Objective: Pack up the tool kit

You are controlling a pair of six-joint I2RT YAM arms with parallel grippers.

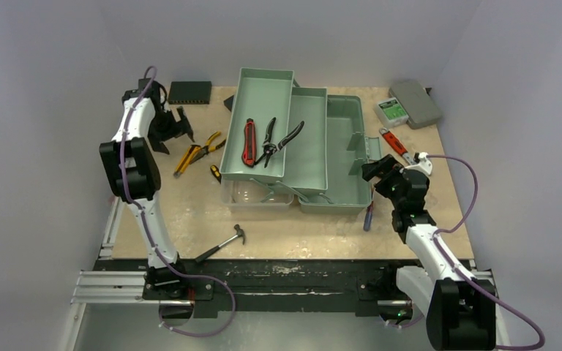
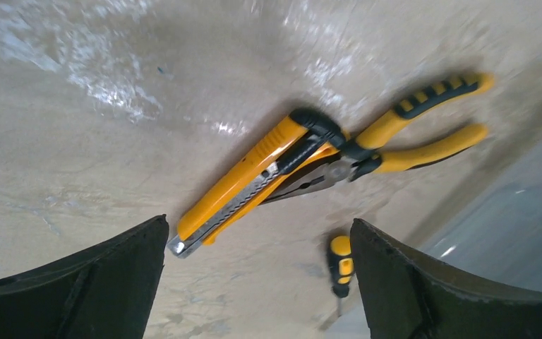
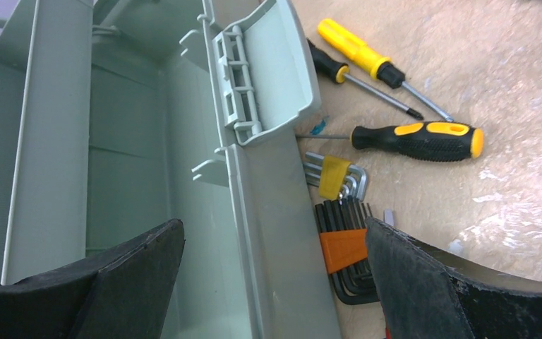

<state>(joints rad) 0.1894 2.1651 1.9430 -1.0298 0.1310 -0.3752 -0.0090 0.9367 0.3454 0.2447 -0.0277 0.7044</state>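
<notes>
Toolbox tray (image 1: 265, 91): red knife (image 1: 249, 142); pliers (image 1: 290, 134)

The toolbox (image 1: 340, 124) is coloured sage green throughout. In its tray a knife (image 1: 249, 142) is seen in red and black, beside black pliers (image 1: 290, 137). The bench (image 1: 300, 230) is mottled beige. On it a cutter (image 2: 243, 180) is cased in yellow with black trim, and yellow pliers (image 2: 423, 131) are ribbed with black. One screwdriver (image 3: 356, 46) is handled in plain yellow, a second driver (image 3: 416, 139) in black and yellow. Black hex keys (image 3: 346, 282) are banded orange.
</notes>
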